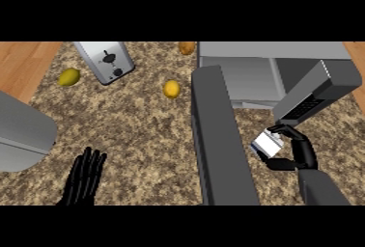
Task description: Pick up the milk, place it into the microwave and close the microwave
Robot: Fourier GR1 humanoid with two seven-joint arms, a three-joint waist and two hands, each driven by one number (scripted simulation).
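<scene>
Speckled brown stone covers the counter (135, 130), with a strip of wooden floor showing at the far left. Well back on the right stands the microwave (242, 72), its door (217, 140) swung wide and jutting toward the robot like a long dark wall. The milk (268, 143) is off the counter, a small white carton pinched in the right hand (296, 154), fingers curled over its top and thumb tucked beneath. It sits just right of the open door and a little short of the cavity, so the way in runs forward and slightly left, past the door's inner face. From where I stand the carton seems tilted, though the fingers hide too much to be sure. The right forearm rises from the lower edge, wrist bent inward. The left hand (84, 176) rests spread flat, fingers up, near the lower left. A toaster (105, 60), two lemons and a potato (171, 89) lie beyond.
</scene>
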